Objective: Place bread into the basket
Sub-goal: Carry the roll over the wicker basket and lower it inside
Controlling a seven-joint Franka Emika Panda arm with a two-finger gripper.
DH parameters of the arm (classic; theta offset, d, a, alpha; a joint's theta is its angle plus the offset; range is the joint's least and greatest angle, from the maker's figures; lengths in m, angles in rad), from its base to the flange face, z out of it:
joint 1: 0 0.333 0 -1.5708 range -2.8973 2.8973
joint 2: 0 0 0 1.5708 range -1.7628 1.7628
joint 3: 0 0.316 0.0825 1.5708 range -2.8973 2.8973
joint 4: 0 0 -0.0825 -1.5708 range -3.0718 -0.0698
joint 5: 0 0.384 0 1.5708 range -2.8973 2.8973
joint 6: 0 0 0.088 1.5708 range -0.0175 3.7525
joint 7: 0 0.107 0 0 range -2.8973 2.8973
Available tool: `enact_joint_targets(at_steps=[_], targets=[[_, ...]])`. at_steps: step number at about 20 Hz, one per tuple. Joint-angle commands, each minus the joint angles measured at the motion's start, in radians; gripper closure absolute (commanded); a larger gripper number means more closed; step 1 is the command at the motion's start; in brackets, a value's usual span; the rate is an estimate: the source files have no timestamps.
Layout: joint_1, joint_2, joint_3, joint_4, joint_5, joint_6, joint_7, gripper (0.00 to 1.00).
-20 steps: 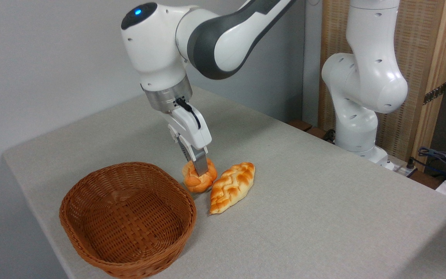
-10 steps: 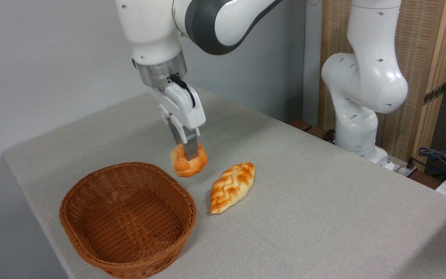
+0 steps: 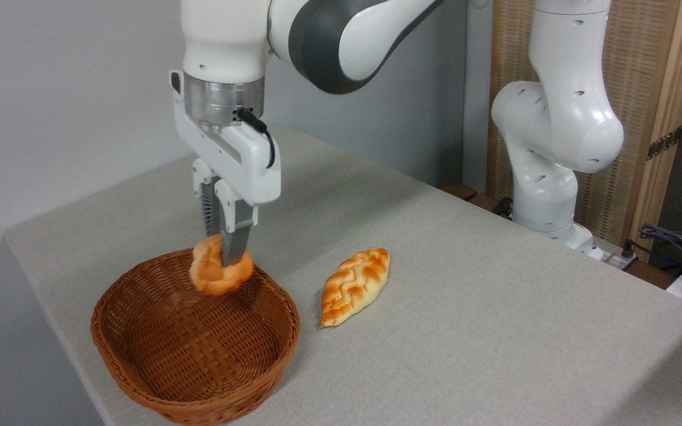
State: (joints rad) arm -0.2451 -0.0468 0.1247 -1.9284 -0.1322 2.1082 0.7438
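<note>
We saw the claw (image 3: 222, 260) pinching the bread (image 3: 220, 273) between its fingers, held above the basket (image 3: 140, 349).

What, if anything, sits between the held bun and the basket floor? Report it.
Nothing visible does. The end effector holds the bun above the far part of the basket, whose woven floor below is bare. The braided loaf lies on the table to the right, outside the basket.

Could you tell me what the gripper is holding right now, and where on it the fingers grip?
The gripper holds the round bun, pinched across its middle from above, over the basket.
</note>
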Motion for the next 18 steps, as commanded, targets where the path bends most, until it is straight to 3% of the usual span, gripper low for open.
enact_joint_targets(at_steps=[1,14,18], targets=[[-0.003,0.024,0.01,0.008,-0.004,0.061,0.016,0.0],[0.004,0.001,0.05,0.009,-0.004,0.046,0.003,0.0],[0.004,-0.018,0.069,0.011,-0.004,-0.06,0.002,0.0]])
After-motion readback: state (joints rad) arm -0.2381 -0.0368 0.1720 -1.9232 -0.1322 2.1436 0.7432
